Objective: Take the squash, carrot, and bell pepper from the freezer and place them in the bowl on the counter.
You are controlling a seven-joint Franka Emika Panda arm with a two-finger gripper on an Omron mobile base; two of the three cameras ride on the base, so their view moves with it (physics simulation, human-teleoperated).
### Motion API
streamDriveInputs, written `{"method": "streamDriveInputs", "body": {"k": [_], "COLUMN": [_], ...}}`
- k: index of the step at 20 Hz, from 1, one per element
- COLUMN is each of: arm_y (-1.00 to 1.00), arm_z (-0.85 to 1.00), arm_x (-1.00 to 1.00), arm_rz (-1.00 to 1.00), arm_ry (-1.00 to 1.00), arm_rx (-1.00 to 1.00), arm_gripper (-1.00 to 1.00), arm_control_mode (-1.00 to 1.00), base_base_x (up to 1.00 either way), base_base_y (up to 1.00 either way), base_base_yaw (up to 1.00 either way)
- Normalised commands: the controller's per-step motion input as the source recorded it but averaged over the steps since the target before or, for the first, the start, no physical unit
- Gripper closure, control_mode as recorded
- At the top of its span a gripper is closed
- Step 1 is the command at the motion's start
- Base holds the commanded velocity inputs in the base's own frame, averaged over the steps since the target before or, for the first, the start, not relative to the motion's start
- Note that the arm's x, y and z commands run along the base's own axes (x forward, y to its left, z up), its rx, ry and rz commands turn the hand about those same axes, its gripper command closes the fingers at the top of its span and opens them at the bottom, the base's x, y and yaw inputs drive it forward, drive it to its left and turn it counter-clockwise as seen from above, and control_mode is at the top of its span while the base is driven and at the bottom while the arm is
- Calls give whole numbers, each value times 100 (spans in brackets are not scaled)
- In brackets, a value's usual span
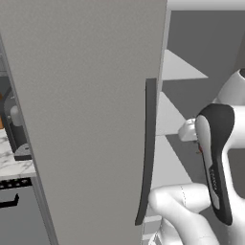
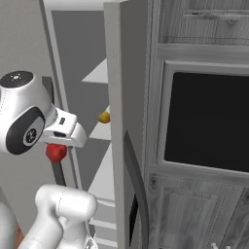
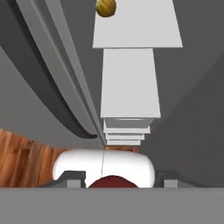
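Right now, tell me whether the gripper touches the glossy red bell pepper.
Touching: in the hand view the red bell pepper sits between the gripper's fingertips.

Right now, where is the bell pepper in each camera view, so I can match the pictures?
Left base view: likely the small red sliver mid-right, beside the dark arm link; too small to be sure.
Right base view: the bell pepper is at left centre, just under the white hand.
Hand view: bottom centre, between the two finger tips.
Shared landmark: the white freezer shelves.
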Motion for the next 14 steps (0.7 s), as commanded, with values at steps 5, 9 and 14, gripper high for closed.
{"method": "streamDriveInputs", "body": {"k": [5, 9, 14], "arm_y": [0, 0, 0], "arm_z": [0, 0, 0], "arm_x": [-10, 0, 0], "arm_rz": [0, 0, 0], "arm_ry": [0, 0, 0], "arm_rx": [0, 0, 0], "arm_gripper": [100, 100, 100], "arm_control_mode": [100, 100, 100], "base_base_x": [-54, -55, -18], "base_base_y": [27, 99, 100], "base_base_yaw": [1, 0, 1]}}
